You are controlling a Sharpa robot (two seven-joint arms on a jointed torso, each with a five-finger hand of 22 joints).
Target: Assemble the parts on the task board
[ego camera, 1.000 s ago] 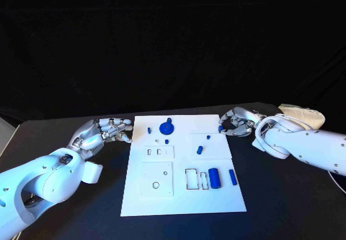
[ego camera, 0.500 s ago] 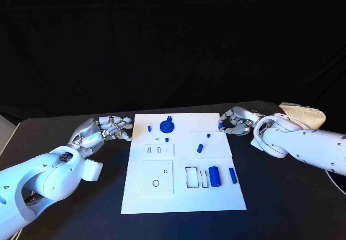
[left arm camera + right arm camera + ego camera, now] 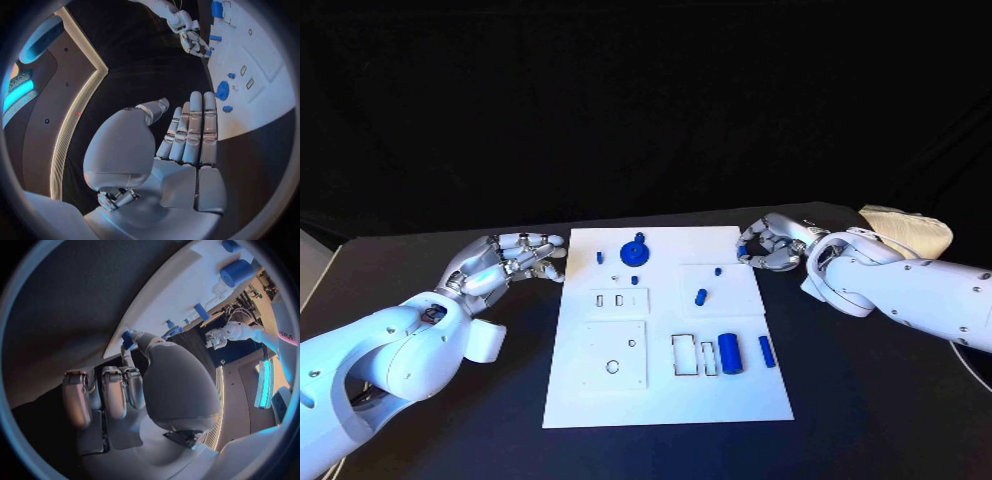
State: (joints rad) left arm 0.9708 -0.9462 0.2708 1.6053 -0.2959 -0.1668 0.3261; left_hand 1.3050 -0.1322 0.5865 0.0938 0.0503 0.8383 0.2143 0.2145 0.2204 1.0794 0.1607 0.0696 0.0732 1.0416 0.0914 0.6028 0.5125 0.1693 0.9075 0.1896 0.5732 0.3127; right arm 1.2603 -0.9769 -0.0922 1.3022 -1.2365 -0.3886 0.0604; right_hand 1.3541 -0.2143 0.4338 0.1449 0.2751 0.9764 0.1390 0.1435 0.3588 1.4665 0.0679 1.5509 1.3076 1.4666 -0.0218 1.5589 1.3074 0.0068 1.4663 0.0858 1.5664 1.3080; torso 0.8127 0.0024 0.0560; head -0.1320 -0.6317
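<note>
The left hand (image 3: 509,260) hovers just off the task board (image 3: 661,400), fingers straight and apart, holding nothing. On the board between the hands, a round blue part (image 3: 633,256) stands seated, while several parts, a cylinder (image 3: 728,352) among them, lie loose, so most assembly looks undone. The right hand (image 3: 770,243), at the board's far corner, pinches a small blue part (image 3: 127,338) at its fingertips.

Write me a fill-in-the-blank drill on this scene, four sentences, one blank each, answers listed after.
1. The task board is a flat plate coloured ____.
2. The small parts, such as the large cylinder, are coloured ____.
3. The round wheel-shaped part lies near the board's ____ edge, away from the robot.
4. The left hand hovers beside the board, and its fingers hold ____.

Missing words: white; blue; far; nothing
</note>
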